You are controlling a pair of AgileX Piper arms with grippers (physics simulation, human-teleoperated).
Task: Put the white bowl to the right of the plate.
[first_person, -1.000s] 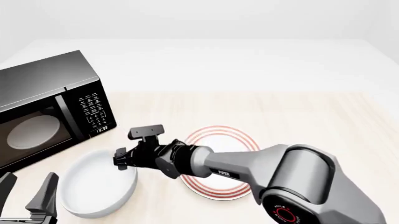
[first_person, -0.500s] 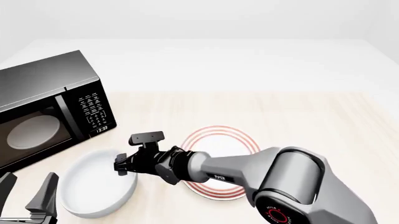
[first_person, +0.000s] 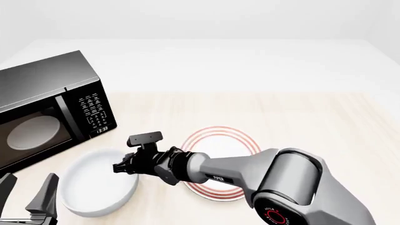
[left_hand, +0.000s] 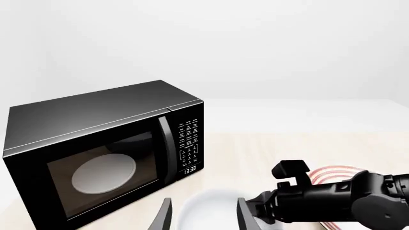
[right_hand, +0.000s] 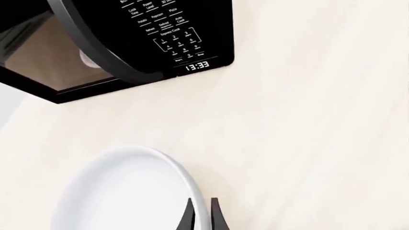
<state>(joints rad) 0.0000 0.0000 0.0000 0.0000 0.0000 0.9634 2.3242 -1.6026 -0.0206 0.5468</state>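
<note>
The white bowl (first_person: pixel 93 185) sits on the table in front of the microwave, left of the red-ringed plate (first_person: pixel 220 140). My right arm reaches across the plate and hides its middle. The right gripper (first_person: pixel 122 168) is at the bowl's right rim. In the right wrist view its fingers (right_hand: pixel 186 218) stand close together, one on each side of the bowl's rim (right_hand: pixel 199 203), shut on it. My left gripper (first_person: pixel 26 191) stands open at the near left, just short of the bowl (left_hand: pixel 208 215), with nothing between its fingers (left_hand: pixel 164 215).
A black microwave (first_person: pixel 44 110) stands at the left with its door shut, close behind the bowl; it also fills much of the left wrist view (left_hand: pixel 102 153). Bare light wood table (first_person: pixel 312 122) stretches to the right of the plate.
My right gripper has dropped a little and shifted slightly left onto the bowl's right rim. The bowl, the plate and the left gripper have stayed put.
</note>
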